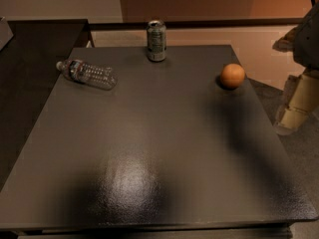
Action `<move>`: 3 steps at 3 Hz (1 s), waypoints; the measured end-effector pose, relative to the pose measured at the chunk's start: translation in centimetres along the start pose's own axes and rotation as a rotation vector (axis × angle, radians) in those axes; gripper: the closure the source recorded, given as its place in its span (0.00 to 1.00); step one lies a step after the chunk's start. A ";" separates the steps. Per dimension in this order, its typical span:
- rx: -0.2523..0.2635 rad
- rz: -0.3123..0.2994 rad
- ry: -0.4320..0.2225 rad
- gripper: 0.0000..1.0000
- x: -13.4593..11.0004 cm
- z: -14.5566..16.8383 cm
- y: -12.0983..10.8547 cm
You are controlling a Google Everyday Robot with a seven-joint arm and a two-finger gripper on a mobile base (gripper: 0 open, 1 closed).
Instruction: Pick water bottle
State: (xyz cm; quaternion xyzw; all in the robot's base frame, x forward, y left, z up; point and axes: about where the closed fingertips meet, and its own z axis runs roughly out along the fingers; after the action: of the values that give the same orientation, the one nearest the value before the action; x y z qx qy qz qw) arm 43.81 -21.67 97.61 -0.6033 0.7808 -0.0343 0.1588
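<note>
We saw a dark table (149, 148) that filled most of the view. Its top was matt, with a pale shine on the near part. At its left side stood another dark surface (35, 39), higher in the view and partly cut by the edge.

The arm (308, 39) was at the far right side, outside the table's right edge, and only a part of it was visible. Below it hung the gripper (295, 106), a pale beige piece over the floor, just beside the table's right edge and not above the top. It was spread wide open. It held nothing that we could see, and it was well apart from the bottle.

The bottle (85, 73) lay on its side in the far left part of the table, near the left edge. Its white cap pointed to the left and a little away from us, and its base pointed toward the middle of the table. It was clear and ribbed, with a dark band near the neck. Nothing touched it.

The can (156, 40) stood upright at the far edge, about in the middle, apart from the bottle.

The orange (233, 75) rested in the far right part, near the right edge, between the can and the gripper.
</note>
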 end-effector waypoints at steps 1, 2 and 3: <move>0.000 0.000 0.000 0.00 0.0 0.0 0.0; -0.008 -0.004 -0.016 0.00 -0.6 -0.2 -0.1; -0.017 -0.015 -0.058 0.00 -2.9 0.0 -0.5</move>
State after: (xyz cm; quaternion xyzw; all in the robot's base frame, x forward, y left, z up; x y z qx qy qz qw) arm 44.90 -19.08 98.35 -0.6114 0.7715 -0.0113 0.1757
